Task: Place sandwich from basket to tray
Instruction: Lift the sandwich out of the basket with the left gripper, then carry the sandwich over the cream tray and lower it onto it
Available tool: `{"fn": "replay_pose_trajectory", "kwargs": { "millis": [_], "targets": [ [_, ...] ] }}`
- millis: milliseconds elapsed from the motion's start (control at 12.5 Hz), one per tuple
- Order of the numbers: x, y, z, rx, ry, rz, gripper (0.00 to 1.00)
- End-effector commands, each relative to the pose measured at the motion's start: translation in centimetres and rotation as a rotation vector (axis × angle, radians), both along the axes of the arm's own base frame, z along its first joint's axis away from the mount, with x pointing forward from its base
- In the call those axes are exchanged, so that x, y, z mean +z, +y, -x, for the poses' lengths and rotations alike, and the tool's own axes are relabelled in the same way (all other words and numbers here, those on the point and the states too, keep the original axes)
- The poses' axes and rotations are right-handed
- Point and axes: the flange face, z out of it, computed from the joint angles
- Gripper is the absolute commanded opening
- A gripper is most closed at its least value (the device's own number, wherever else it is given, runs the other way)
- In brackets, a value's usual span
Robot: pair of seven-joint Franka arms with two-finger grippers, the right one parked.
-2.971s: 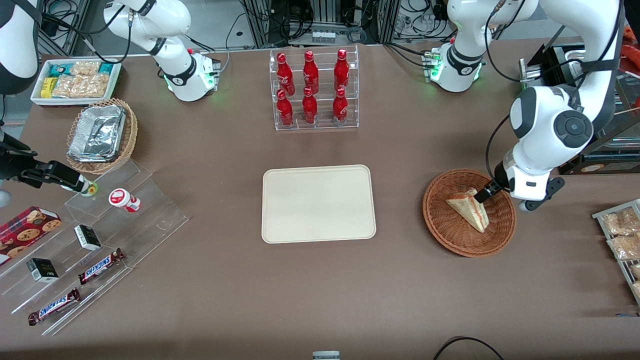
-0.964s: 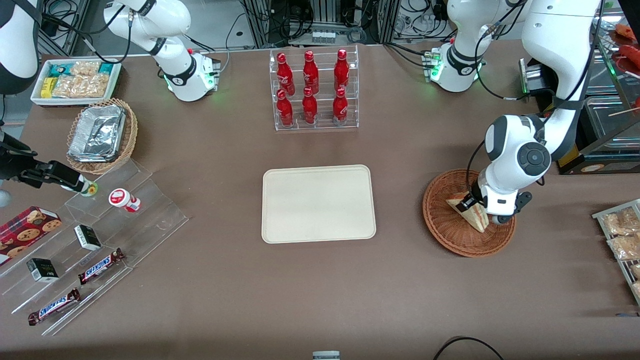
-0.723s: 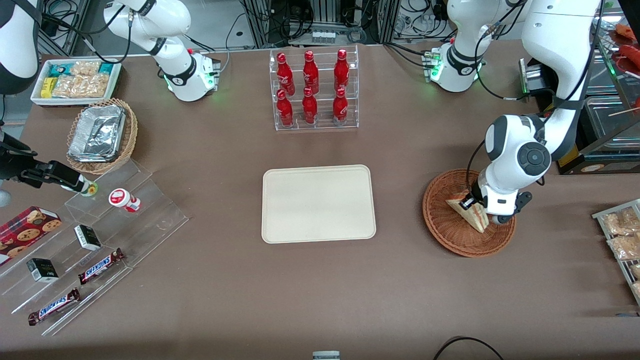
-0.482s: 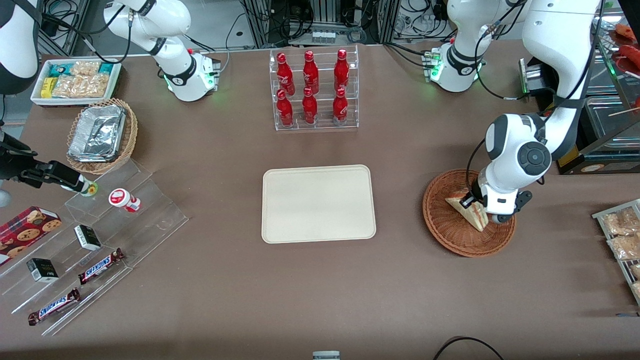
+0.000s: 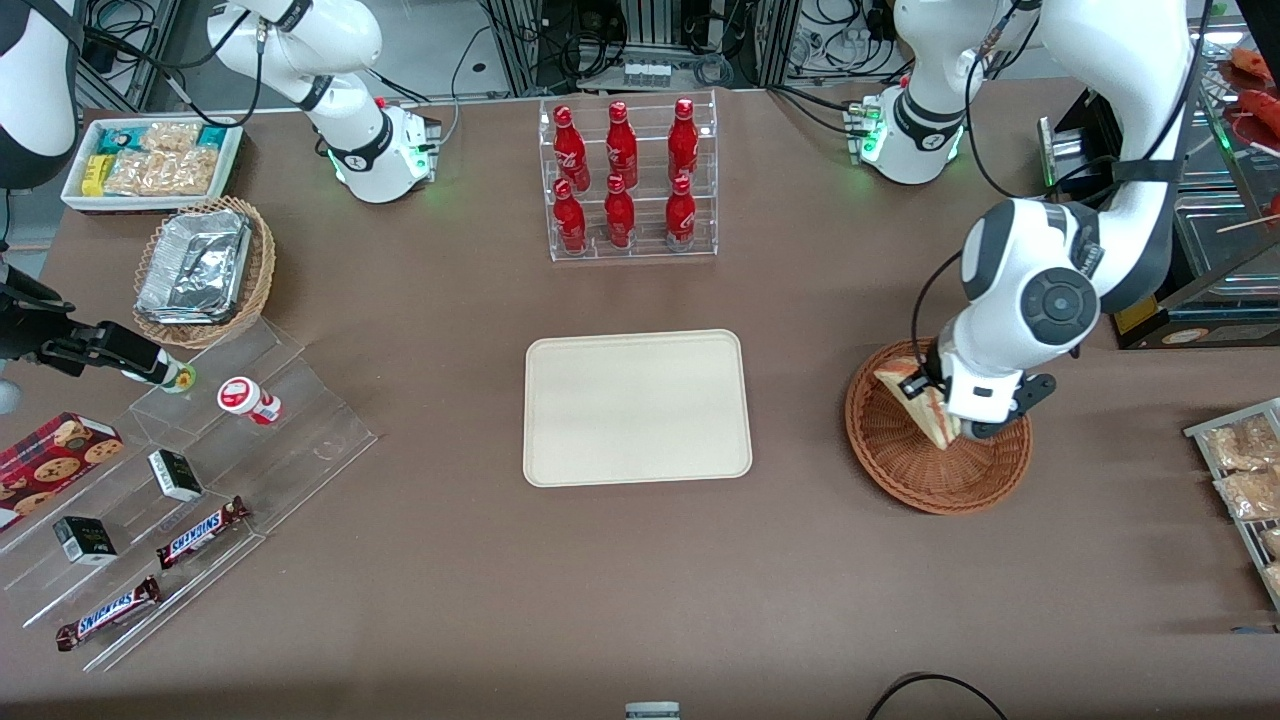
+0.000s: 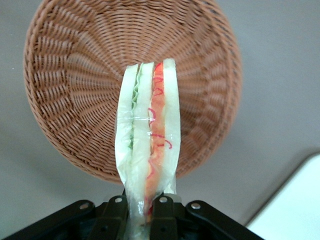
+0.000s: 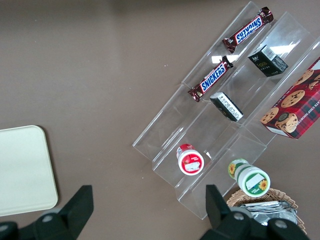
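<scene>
My left gripper (image 5: 925,392) is shut on the sandwich (image 5: 918,405), a pale wedge with a red and green filling stripe, and holds it lifted above the reddish-brown wicker basket (image 5: 905,462). In the left wrist view the sandwich (image 6: 147,135) stands edge-on between the gripper's (image 6: 141,212) black fingers (image 6: 165,216), with the basket (image 6: 75,90) below it and nothing left in it. The cream tray (image 5: 637,407) lies flat at the middle of the table, toward the parked arm's end from the basket; a corner of the tray (image 6: 295,210) also shows in the wrist view.
A clear rack of red bottles (image 5: 627,180) stands farther from the front camera than the tray. Snack packets (image 5: 1240,470) lie on a rack at the working arm's end. A clear stepped display (image 5: 190,480) with bars and boxes, and a foil-filled tan basket (image 5: 205,270), sit toward the parked arm's end.
The gripper, shut on the sandwich, has risen and lifted it out of the basket, shifting slightly toward the tray. Three seconds ago it was still beside the sandwich lying in the basket.
</scene>
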Motion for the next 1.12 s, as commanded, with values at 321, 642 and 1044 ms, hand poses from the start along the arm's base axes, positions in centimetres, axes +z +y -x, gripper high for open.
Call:
{"fn": "replay_pose_trajectory", "kwargs": {
  "millis": [321,642,1044],
  "targets": [
    [-0.8,-14.1,1.1,-0.217,-0.003,0.016,0.00],
    [-2.0,-21.9,2.2,-0.330,-0.014,0.034,0.00],
    [-5.3,-30.9,3.1,-0.376,-0.023,0.056,0.00]
  ]
}}
